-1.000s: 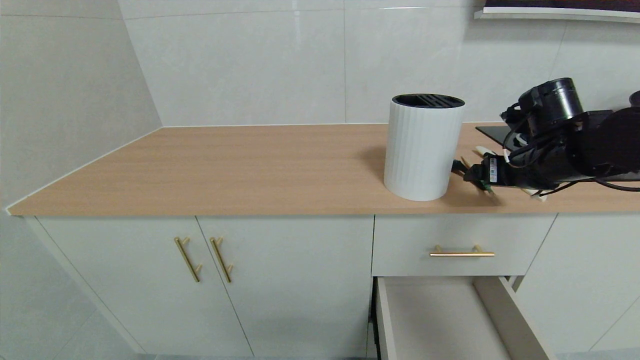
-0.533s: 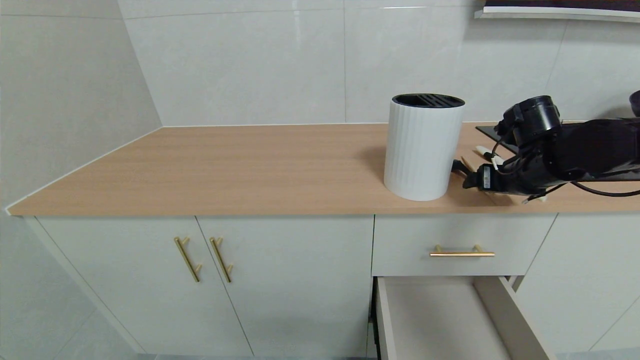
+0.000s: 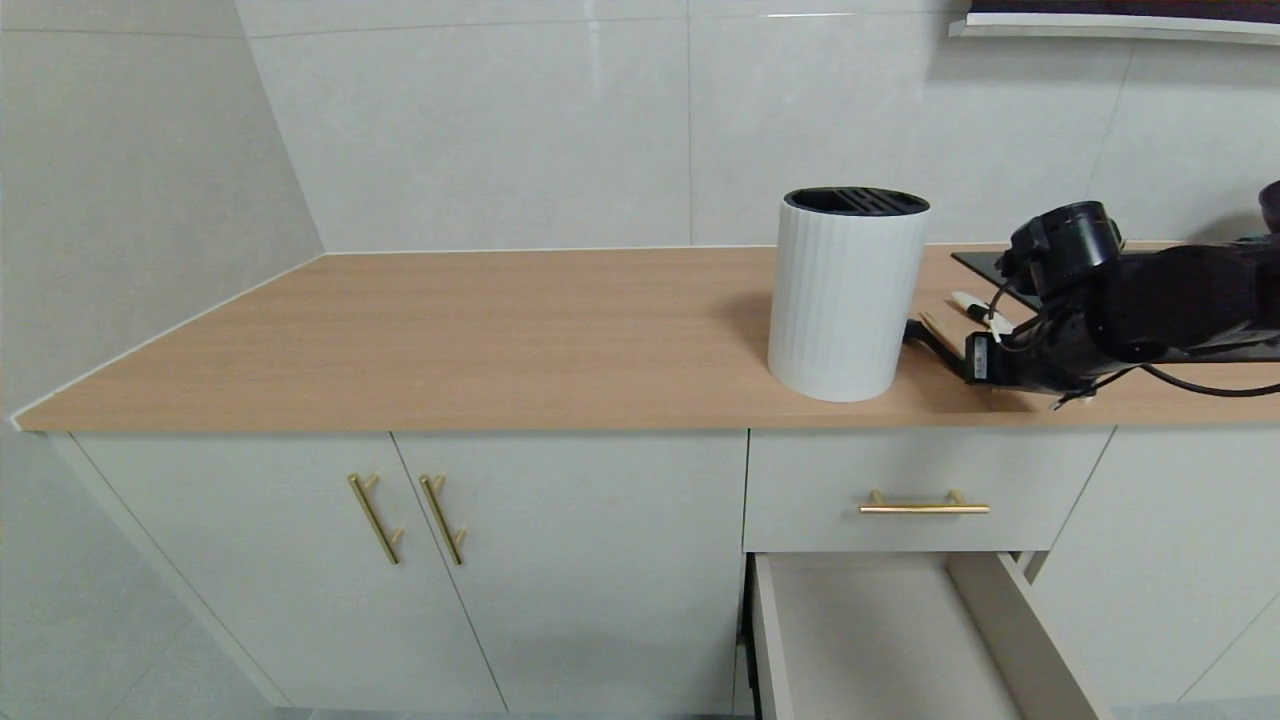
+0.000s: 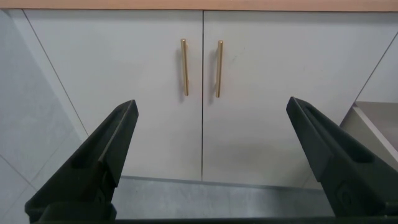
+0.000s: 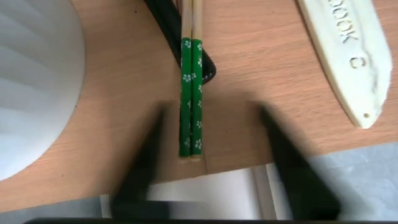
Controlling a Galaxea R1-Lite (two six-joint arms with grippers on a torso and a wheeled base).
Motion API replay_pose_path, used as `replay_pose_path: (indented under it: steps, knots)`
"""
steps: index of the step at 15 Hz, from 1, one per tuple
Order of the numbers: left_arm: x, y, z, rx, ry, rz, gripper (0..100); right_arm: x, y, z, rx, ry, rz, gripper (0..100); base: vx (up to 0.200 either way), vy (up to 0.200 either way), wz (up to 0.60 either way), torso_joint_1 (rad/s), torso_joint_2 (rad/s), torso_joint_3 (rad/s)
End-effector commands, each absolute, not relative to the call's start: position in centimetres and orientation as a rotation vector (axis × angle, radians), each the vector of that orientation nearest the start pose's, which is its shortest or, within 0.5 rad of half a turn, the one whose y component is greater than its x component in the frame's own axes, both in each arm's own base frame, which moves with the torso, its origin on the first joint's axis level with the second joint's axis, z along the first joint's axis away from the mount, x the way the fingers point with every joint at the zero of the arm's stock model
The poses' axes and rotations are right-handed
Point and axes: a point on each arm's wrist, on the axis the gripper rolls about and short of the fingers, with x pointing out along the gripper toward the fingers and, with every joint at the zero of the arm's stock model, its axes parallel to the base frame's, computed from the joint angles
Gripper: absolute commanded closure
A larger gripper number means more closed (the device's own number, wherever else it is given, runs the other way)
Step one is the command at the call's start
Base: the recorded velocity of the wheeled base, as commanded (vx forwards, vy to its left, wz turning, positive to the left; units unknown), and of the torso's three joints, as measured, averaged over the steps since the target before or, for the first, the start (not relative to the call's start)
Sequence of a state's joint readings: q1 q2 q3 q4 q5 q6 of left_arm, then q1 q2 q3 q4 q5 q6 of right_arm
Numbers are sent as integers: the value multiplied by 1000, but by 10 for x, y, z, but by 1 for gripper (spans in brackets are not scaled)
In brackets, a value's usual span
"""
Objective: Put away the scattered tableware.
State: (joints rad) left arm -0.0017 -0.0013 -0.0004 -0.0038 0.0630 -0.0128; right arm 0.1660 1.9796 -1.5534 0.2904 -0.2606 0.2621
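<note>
Right wrist view: two pale chopsticks (image 5: pixel 191 93) (green, flower-printed ends) lie side by side on the counter (image 5: pixel 261 93) beside the holder (image 5: pixel 31 81). The right gripper (image 5: pixel 208 121) hangs spread astride them.

right fingers (image 5: pixel 142 169) blurred, chopsticks (image 5: pixel 191 93) cut off

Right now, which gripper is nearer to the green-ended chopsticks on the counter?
Right. The right gripper is low over the counter, its open jaws on either side of the chopsticks, beside the white holder. The left gripper is below counter level, facing the cabinet doors.
</note>
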Motion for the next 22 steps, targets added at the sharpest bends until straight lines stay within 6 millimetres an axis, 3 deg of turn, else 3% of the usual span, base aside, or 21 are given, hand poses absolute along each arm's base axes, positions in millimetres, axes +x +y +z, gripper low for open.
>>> replay_pose_path:
  steps: [1,3,5,7,8,10,12,13,15,18,20,22]
  knots:
    - [-23,1,76,-14,-5,61,0,382,58,204,99,684,-182,100,0,0,0,0,0,0]
    - [-23,1,76,-14,-5,61,0,372,56,220,110,645,-178,100,0,0,0,0,0,0]
    - [-23,1,76,-14,-5,63,0,342,52,251,127,585,-168,100,0,0,0,0,0,0]
    - [-23,1,76,-14,-5,61,0,315,48,266,133,565,-165,100,0,0,0,0,0,0]
    - [-23,1,76,-14,-5,63,0,287,44,269,131,567,-162,100,0,0,0,0,0,0]
    - [-23,1,76,-14,-5,61,0,253,39,266,141,584,-121,100,0,0,0,0,0,0]
    - [-23,1,76,-14,-7,61,0,234,37,260,160,608,-68,100,0,0,0,0,0,0]
    - [-23,1,76,-14,-5,61,0,206,34,260,189,609,29,100,0,0,0,0,0,0]
    - [-23,1,76,-14,-5,61,0,178,31,257,206,619,99,100,0,0,0,0,0,0]
    - [-23,1,76,-14,-5,61,0,138,27,253,121,705,248,100,0,0,0,0,0,0]
    - [-23,1,76,-14,-5,61,0,122,26,251,64,764,352,100,0,0,0,0,0,0]
    - [-23,1,76,-14,-5,61,0,122,28,233,-71,911,422,100,0,0,0,0,0,0]
